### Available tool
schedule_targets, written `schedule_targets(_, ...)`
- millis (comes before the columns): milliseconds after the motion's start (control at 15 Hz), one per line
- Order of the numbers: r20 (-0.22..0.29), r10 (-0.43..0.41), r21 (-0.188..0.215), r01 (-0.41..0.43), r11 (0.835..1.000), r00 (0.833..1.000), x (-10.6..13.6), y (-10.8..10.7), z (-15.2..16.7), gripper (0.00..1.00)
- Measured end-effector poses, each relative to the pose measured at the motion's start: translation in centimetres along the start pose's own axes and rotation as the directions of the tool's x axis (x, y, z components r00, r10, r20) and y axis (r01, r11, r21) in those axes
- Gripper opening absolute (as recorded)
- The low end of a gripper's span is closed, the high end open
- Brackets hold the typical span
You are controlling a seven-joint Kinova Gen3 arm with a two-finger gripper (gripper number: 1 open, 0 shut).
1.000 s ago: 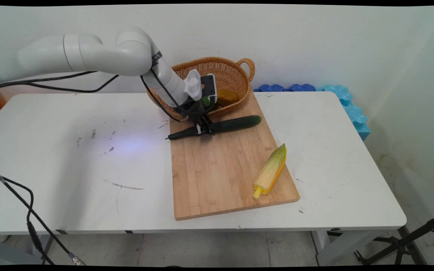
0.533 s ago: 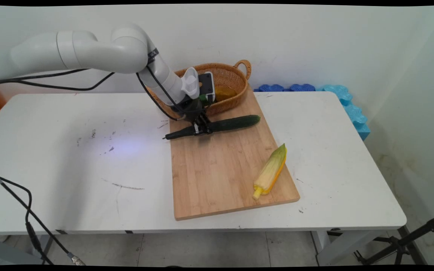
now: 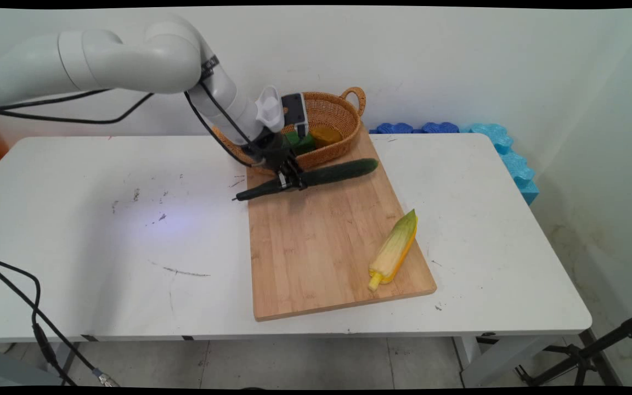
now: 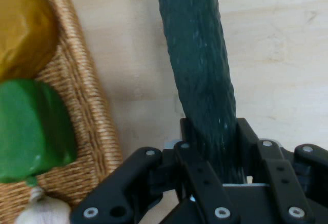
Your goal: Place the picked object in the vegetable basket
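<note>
White wall closes the scene behind a white table (image 3: 102, 230), and on this table lies a wooden cutting board (image 3: 321, 258) with its far end touching a wicker basket (image 3: 343, 118). At the far end of the board, a long dark green cucumber (image 3: 338, 171) is grasped by the black end effector (image 3: 288, 181), which is clenched on it from both sides. The grasp is closer to the thin stem end, which points out past the left edge of the board, while the thick end points to the right and is a little higher. The cucumber seems to be lifted slightly from the wood, although I cannot tell this for sure. In the hand view the cucumber (image 4: 202, 70) runs straight up from between the fingers (image 4: 195, 147), so the grip is across its width, probably because the round body is easier to hold in this way. Just beside it in the same view is the woven wall of the basket (image 4: 84, 106), and inside it a green pepper (image 4: 31, 131), a brownish yellow thing (image 4: 23, 29) that I cannot identify, and something small and white (image 4: 43, 211) at the bottom edge. Well apart, at the near right corner of the board, rests an ear of corn (image 3: 394, 249) in pale husk. Blue foam pieces (image 3: 491, 142) stand by the wall behind the right side of the table.
</note>
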Motion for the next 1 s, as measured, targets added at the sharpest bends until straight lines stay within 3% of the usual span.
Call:
schedule_targets(467,-0.038,-0.026,0.066,0.029,0.997,0.999,1.6,-4.1,-3.3,0.0)
schedule_targets(1000,-0.02,0.031,0.174,-0.027,0.984,0.999,1.7,-11.4,-4.5,0.0)
